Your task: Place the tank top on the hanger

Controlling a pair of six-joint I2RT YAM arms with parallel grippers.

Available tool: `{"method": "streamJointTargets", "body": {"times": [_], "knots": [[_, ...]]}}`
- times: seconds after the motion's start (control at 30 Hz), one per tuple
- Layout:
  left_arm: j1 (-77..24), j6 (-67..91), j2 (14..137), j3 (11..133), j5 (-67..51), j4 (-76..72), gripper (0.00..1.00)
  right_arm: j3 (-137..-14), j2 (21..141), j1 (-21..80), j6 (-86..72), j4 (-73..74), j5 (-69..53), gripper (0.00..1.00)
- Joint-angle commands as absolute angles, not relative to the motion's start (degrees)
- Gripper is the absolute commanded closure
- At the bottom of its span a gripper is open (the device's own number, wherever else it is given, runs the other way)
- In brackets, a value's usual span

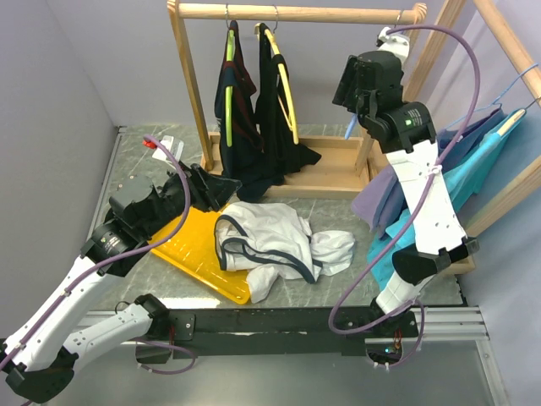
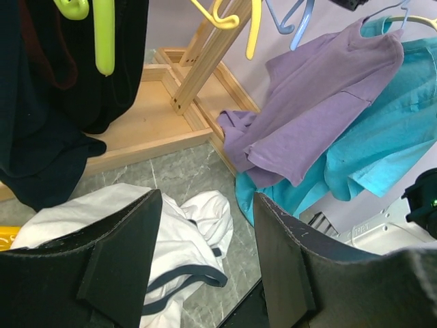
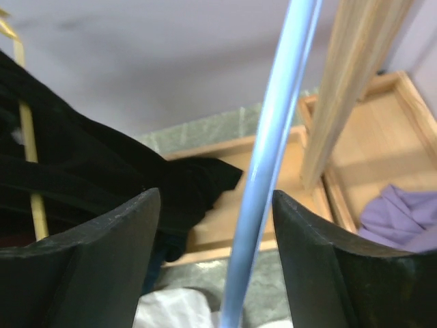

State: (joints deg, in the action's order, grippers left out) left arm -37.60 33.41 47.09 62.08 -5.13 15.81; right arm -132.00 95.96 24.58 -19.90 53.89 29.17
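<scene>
The white tank top [image 1: 279, 245] with navy trim lies crumpled on the table, partly on a yellow board; it also shows in the left wrist view [image 2: 184, 236]. My left gripper [image 1: 203, 193] is open and empty, high above the tank top's left side, its fingers [image 2: 130, 239] framing the cloth without touching it. My right gripper [image 1: 347, 106] is raised by the rack's right post. It is open, and the light-blue hanger [image 3: 270, 164] runs between its fingers [image 3: 321, 253], apart from both. A bit of the hanger shows below it [image 1: 349, 128] and in the left wrist view [image 2: 301, 27].
A wooden rack [image 1: 296, 13] at the back holds dark garments [image 1: 254, 127] on lime-green [image 1: 229, 76] and yellow [image 1: 287, 93] hangers. Purple [image 1: 389, 199] and teal [image 1: 486, 156] shirts hang on a second rack at the right. The yellow board [image 1: 199, 249] lies front left.
</scene>
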Motion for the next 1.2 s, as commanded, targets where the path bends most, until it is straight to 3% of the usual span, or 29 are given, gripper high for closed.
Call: {"method": "streamJointTargets", "body": {"times": [0.0,0.07,0.23,0.43,0.7,1.17], "knots": [[-37.79,31.91,46.76,63.28,-4.48,15.91,0.38,-130.52,95.71,24.17,-19.42,53.79,33.92,0.32],[-37.79,31.64,46.67,63.28,-4.31,16.08,0.38,-129.30,95.36,24.17,-19.69,54.14,35.24,0.44],[-37.79,31.38,47.37,63.28,-4.31,16.26,0.38,-125.51,92.82,24.26,-19.16,52.30,36.74,0.63],[-37.79,31.64,47.37,62.58,-4.57,15.82,0.38,-128.23,92.11,26.45,-16.79,53.00,38.85,1.00],[-37.79,32.34,46.23,60.38,-4.48,15.03,0.38,-126.92,87.29,29.79,-11.69,47.04,35.70,1.00],[-37.79,32.26,46.05,58.10,-4.31,14.41,0.34,-110.32,72.61,30.59,-15.99,44.21,19.35,1.00]]}}
